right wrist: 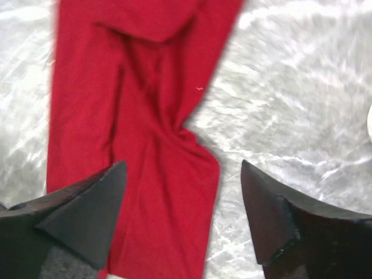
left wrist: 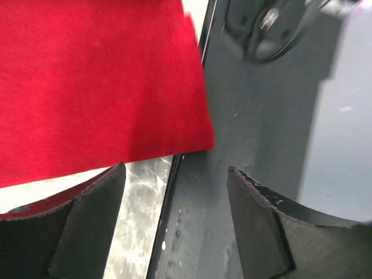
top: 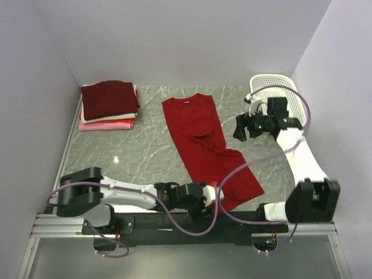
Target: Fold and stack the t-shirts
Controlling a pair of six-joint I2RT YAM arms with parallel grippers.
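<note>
- Cloth of the red shirt is lying in a long, rumpled strip; it is looking light and limp, best pinched at the hem corners.
- Folded stack is sitting well left of the red shirt.
- Right gripper is hovering over the red shirt's middle, jaws wide, empty.
- Left gripper is gaping at the red shirt's near hem, empty.

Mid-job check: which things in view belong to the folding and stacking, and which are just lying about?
Job:
- red t-shirt, lying stretched out in the middle
- stack of folded shirts, far left corner

Lying about:
- white perforated basket, far right corner
</note>
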